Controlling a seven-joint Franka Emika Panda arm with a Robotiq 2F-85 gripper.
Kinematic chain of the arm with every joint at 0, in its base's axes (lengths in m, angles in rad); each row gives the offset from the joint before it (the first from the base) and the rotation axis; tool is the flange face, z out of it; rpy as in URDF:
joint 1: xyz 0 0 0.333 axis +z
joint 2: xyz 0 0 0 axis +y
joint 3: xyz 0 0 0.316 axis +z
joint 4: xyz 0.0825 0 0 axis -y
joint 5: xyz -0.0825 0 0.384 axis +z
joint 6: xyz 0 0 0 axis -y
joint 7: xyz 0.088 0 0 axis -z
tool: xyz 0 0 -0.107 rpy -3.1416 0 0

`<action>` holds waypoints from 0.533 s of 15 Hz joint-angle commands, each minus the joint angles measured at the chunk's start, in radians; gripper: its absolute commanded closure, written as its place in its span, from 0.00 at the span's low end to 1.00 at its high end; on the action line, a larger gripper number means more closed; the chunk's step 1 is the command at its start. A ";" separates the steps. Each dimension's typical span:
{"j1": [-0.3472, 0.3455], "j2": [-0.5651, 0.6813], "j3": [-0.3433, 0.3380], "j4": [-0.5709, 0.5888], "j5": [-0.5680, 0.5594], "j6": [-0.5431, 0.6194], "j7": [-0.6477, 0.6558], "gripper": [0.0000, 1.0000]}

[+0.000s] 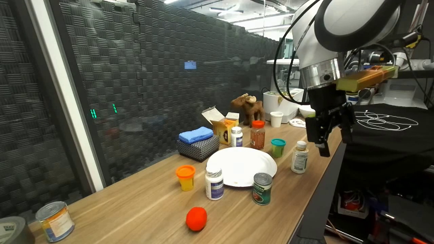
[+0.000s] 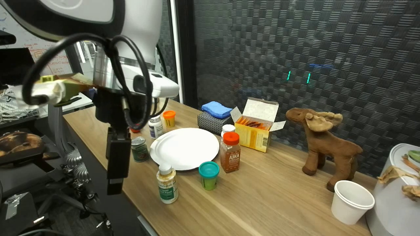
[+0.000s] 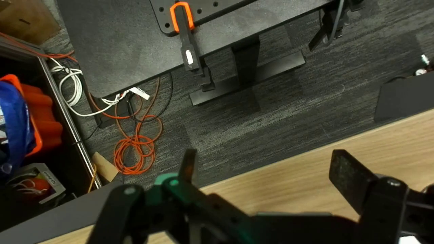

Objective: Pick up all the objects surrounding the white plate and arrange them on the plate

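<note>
The white plate [image 1: 242, 164] [image 2: 185, 149] lies bare on the wooden table. Around it stand an orange-lidded tub [image 1: 185, 178], a purple-labelled white bottle [image 1: 214, 186], a green can [image 1: 262, 189], a white-capped bottle [image 1: 300, 159], a teal-lidded tub [image 1: 278, 148], a red-lidded spice jar [image 2: 230, 155], and another white bottle [image 1: 236, 138]. A red ball [image 1: 196, 219] lies farther out. My gripper [image 1: 335, 144] hangs above the table's edge near the white-capped bottle, touching nothing. Its fingers stand apart and empty in the wrist view [image 3: 264, 162].
Behind the plate are a blue cloth [image 1: 196, 135] on a dark box [image 1: 200, 149], an open yellow box [image 2: 252, 134], a toy moose [image 2: 328, 147] and paper cups [image 2: 351, 203]. Another can [image 1: 56, 222] and a tape roll [image 1: 13, 230] stand at the table's end. A glass wall borders the table.
</note>
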 commanded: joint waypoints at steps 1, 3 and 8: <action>0.000 0.079 -0.016 0.070 -0.027 0.036 0.027 0.00; 0.000 0.091 -0.024 0.083 -0.028 0.096 0.056 0.00; 0.003 0.112 -0.036 0.097 -0.021 0.182 0.106 0.00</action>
